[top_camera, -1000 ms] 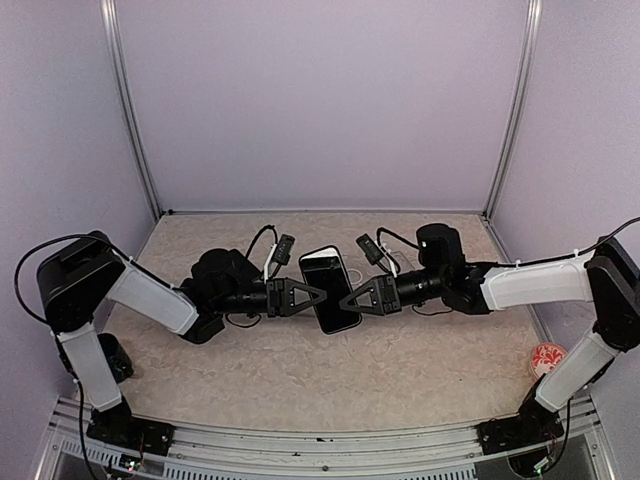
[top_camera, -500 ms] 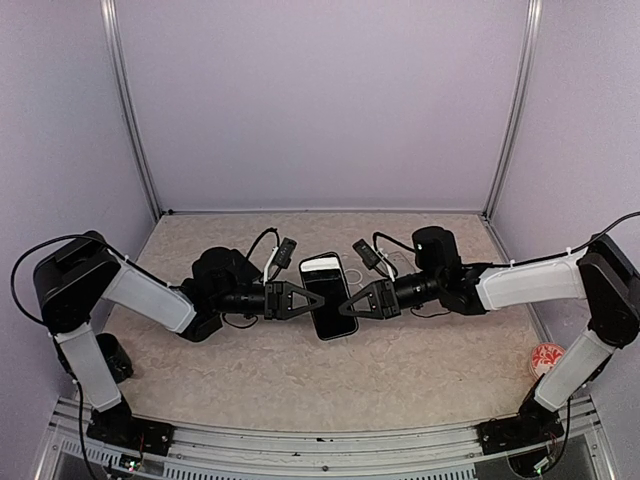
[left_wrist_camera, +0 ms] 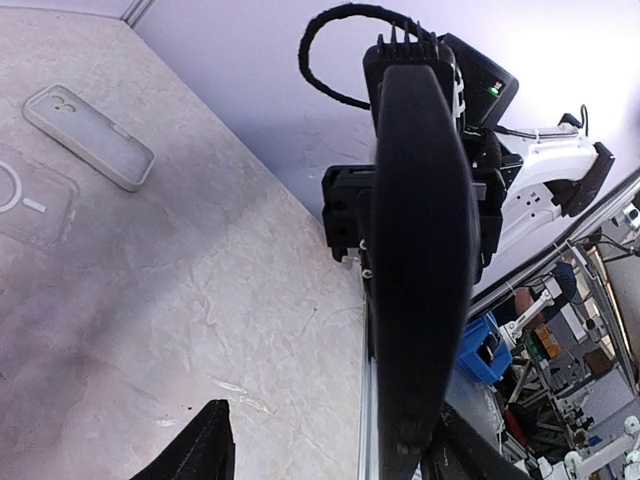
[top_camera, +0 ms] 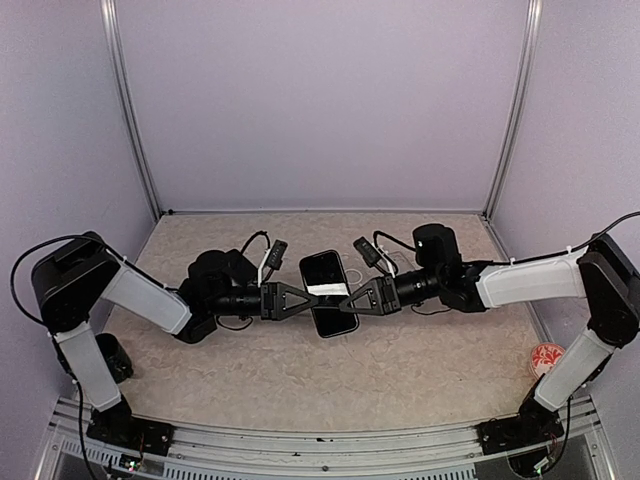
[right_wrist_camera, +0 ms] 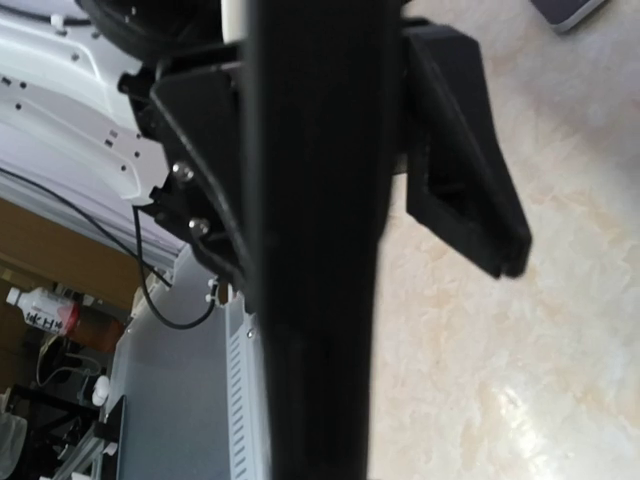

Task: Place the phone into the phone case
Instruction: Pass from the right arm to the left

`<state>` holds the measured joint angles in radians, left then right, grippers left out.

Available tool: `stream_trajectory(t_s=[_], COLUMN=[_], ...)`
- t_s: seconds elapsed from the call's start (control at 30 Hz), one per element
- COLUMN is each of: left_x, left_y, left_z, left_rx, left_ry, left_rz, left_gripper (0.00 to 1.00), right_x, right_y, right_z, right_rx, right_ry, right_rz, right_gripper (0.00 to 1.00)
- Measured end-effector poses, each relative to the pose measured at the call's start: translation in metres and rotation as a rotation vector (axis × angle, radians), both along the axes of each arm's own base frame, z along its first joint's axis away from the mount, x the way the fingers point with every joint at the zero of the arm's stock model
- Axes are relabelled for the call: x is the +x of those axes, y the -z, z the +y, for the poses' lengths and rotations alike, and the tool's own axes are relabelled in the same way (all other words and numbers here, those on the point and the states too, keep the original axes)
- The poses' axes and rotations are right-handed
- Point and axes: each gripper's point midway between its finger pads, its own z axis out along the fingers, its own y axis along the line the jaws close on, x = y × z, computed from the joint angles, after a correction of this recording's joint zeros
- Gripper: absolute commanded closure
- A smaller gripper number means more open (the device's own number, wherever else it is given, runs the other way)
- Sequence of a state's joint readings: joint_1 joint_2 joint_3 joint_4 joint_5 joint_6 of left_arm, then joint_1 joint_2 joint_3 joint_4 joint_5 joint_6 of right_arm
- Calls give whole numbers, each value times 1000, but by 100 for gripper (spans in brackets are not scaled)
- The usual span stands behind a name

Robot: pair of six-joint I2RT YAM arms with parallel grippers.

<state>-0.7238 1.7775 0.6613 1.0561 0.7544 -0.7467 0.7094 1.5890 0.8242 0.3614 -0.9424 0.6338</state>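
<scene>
Mottled beige table (top_camera: pixel 300 385) is filling the enclosure floor, with lilac walls closing it in. Over its middle I am seeing the phone (top_camera: pixel 329 308) held screen-up between both arms. My right gripper (top_camera: pixel 352 298) is pinching its right edge. The left gripper (top_camera: pixel 303 298) is standing with jaws parted around the left edge, one finger (left_wrist_camera: pixel 205 450) showing well clear of it in the wrist view. The phone case (left_wrist_camera: pixel 28 205) is lying flat on the table, just beside a clear case (left_wrist_camera: pixel 90 138).
</scene>
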Motion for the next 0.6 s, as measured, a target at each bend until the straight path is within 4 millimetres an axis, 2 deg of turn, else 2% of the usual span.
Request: stream_trajectory(t_s=[0.1,0.23,0.4,0.6], left_x=[4,10,16,17], left_y=[4,8,1,-11], left_z=[8,22,33,37], left_rx=[8,17,3,-50], left_ry=[-32,-87,-138,-164], left_rz=[8,24,9,1], left_gripper=[29,24,22,21], right_x=[9,27,45,51], right_y=[-3,-10,-16,-9], right_z=[-3,-3,4,8], right_rx=[0,7,8,16], right_ry=[21,50,65,83], right_rz=[4,1,-4,38], right_gripper=[100,100,100,100])
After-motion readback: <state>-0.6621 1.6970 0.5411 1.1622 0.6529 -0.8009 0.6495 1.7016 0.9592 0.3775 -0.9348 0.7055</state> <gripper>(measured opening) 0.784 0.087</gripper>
